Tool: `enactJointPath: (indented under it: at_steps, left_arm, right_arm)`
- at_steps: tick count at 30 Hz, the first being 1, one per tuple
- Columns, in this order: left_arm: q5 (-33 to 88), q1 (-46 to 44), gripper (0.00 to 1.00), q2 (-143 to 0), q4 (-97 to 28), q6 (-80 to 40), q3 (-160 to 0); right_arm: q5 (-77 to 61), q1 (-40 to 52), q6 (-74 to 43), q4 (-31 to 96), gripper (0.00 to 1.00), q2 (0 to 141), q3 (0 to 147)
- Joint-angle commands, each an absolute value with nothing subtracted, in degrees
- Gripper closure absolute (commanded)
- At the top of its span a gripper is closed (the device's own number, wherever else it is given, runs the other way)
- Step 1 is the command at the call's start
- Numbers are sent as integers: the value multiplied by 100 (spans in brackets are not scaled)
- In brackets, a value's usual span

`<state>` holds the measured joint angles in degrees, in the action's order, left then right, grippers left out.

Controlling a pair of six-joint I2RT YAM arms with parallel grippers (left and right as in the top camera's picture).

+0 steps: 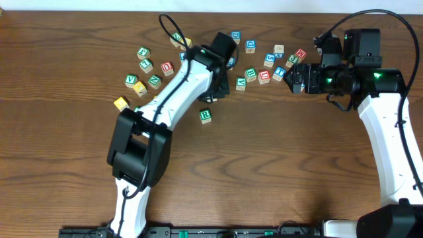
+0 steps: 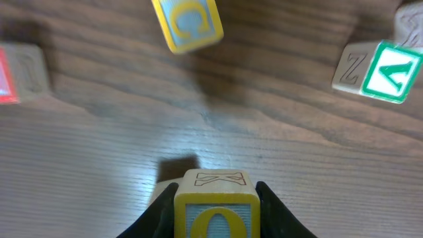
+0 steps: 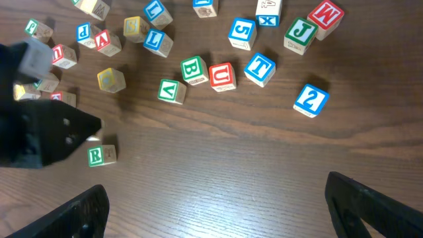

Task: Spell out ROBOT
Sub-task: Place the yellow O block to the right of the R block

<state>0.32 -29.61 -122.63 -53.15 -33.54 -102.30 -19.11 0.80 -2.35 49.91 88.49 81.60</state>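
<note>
1. Left fingers [image 2: 274, 215] pinch yellow O cube [image 2: 217, 215].
2. Right fingers [image 3: 370, 205] spread wide, nothing btwn.
3. Green R cube [image 1: 205, 116] alone, mid bench [image 1: 66, 165]; green B [image 3: 193, 70] & blue T [image 3: 260, 69] farther right, red U [image 3: 222, 76] btwn.

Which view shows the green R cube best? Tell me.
Right wrist: the R cube is unobstructed, its letter readable. Overhead shows the cube smaller, beside the left arm. Left wrist shows only a sliver of it.
</note>
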Motion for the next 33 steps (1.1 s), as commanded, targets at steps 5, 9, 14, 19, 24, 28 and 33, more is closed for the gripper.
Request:
enactJointPath:
  at_steps: [5, 9, 14, 19, 24, 28, 33]
  left_arm:
    - [40, -3159, 73, -12431, -4869, -3920, -9830]
    - [38, -3159, 73, -12431, -4683, -4128, -9544]
    - [40, -3159, 73, -12431, -4423, -4259, -9185]
    - [40, -3159, 73, -12431, -4394, -4342, -9098]
    - [43, -3159, 73, -12431, -4401, -4340, -9098]
    - [45, -3159, 73, -12431, -4377, -4342, -9098]
    - [45, -3159, 73, -12431, -4421, -4340, -9098]
  right_arm:
    - [-1946, 8, -207, 4998, 1, 8851, 8276]
    - [-1946, 8, -207, 4998, 1, 8851, 8276]
    - [-1946, 8, -207, 4998, 1, 8851, 8276]
    - [-1946, 8, -207, 4998, 1, 8851, 8276]
    - [-1946, 8, -207, 4995, 1, 8851, 8276]
    - [-1946, 8, -207, 4998, 1, 8851, 8276]
    - [-1946, 8, -207, 4998, 1, 8851, 8276]
